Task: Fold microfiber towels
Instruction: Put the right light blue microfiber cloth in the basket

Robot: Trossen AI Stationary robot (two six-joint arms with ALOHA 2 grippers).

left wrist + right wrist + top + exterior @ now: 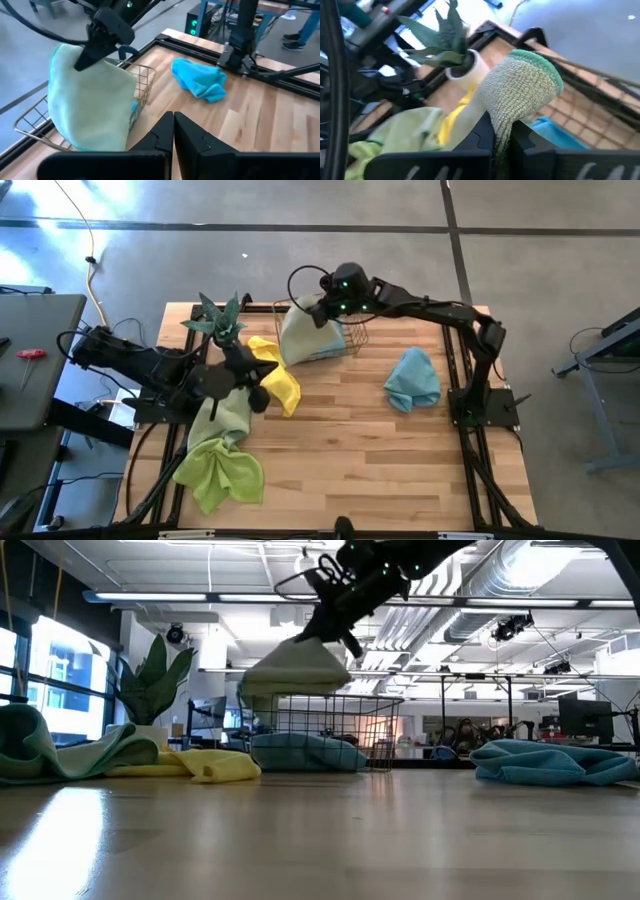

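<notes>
My right gripper (322, 308) is shut on a pale sage towel (298, 332), which it holds up over the left end of the wire basket (350, 340) at the table's far side. A light blue cloth (300, 752) lies in the basket. My left gripper (258, 392) is shut and holds nothing; it hovers over the yellow towel (278, 378), which lies crumpled on the table. Another pale green towel (226, 416) and a lime green towel (222, 472) lie bunched at the near left. A light blue towel (412, 378) lies in a heap on the right. My right gripper pinches a bunched fold at the sage towel's top (506, 116) between its two fingers, slanting down from the table's right side. The towel hangs below the fingers (85, 56) in several slack layers. Its lower edge (292, 692) is level with the basket's rim; whether they touch I cannot tell.
A spiky potted plant (222, 320) stands at the far left corner, close to the basket and the left arm. Bare wood lies open in the table's middle and near right. The right arm spans the far right part of the table.
</notes>
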